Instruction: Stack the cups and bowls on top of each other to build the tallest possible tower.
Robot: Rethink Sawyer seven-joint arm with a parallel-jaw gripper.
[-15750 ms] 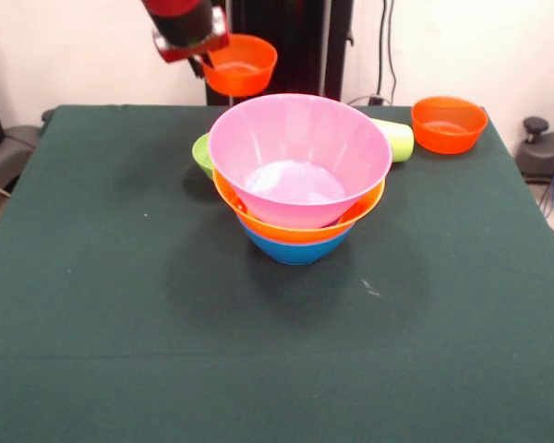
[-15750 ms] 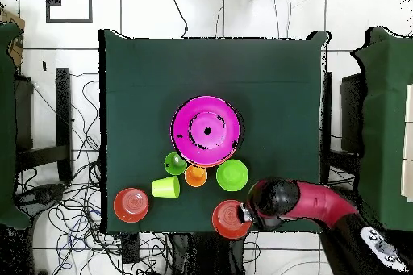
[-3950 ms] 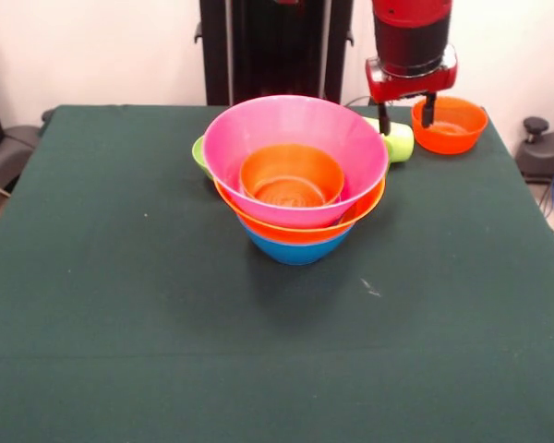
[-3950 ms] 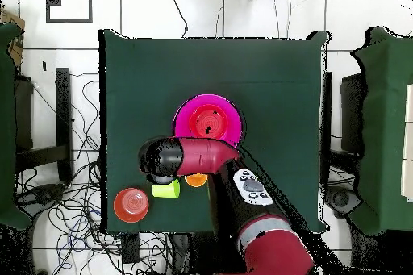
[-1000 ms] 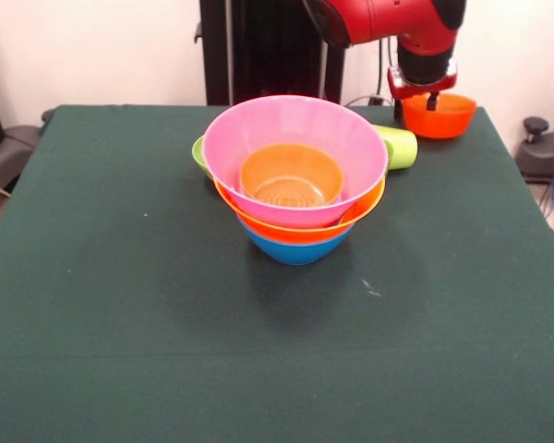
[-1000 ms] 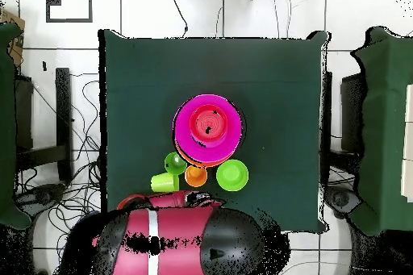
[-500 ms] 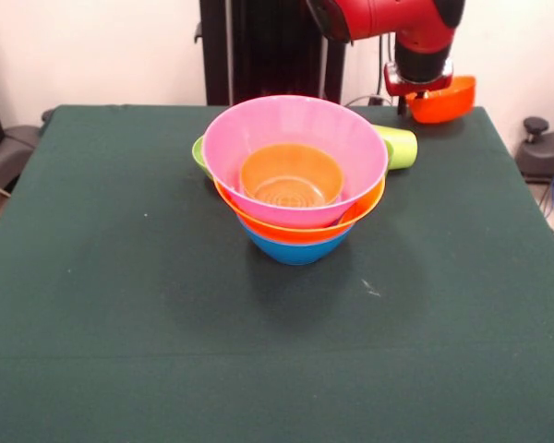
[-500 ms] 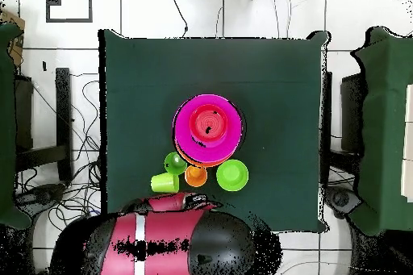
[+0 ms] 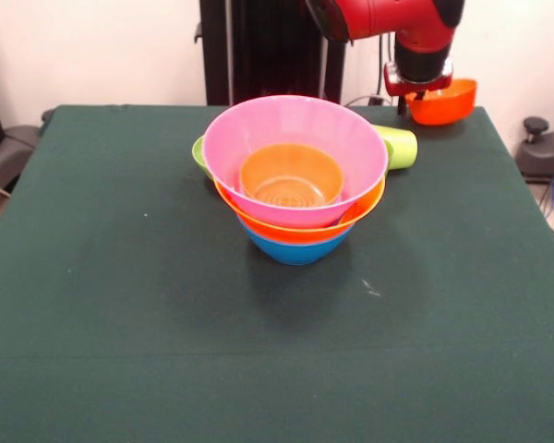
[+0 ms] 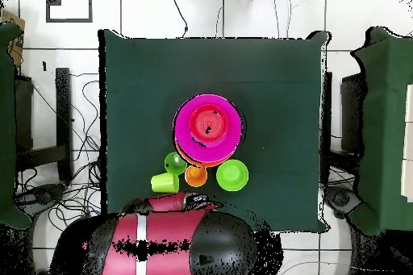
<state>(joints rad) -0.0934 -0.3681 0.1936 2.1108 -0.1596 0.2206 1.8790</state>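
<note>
The tower (image 9: 295, 198) stands mid-table: blue bowl (image 9: 295, 249) lowest, then yellow-orange (image 9: 300, 229), then pink (image 9: 258, 148), with a small orange bowl (image 9: 291, 175) nested inside. It also shows in the overhead view (image 10: 208, 129). My gripper (image 9: 418, 92) is at the far right corner, shut on the rim of a second small orange bowl (image 9: 445, 101), which hangs tilted just above the table. A lime-yellow cup (image 9: 399, 146) lies on its side beside the tower. In the overhead view the arm (image 10: 161, 243) hides the gripper.
The overhead view shows a green cup (image 10: 175, 163), the lime-yellow cup (image 10: 164, 182), an orange cup (image 10: 195, 176) and a small green bowl (image 10: 231, 175) clustered between the tower and the robot's base. The green bowl's rim (image 9: 200, 152) peeks out behind the tower.
Earlier one small orange bowl went into the pink bowl. In the last second the gripper has lifted the other orange bowl off the table, tilting it.
</note>
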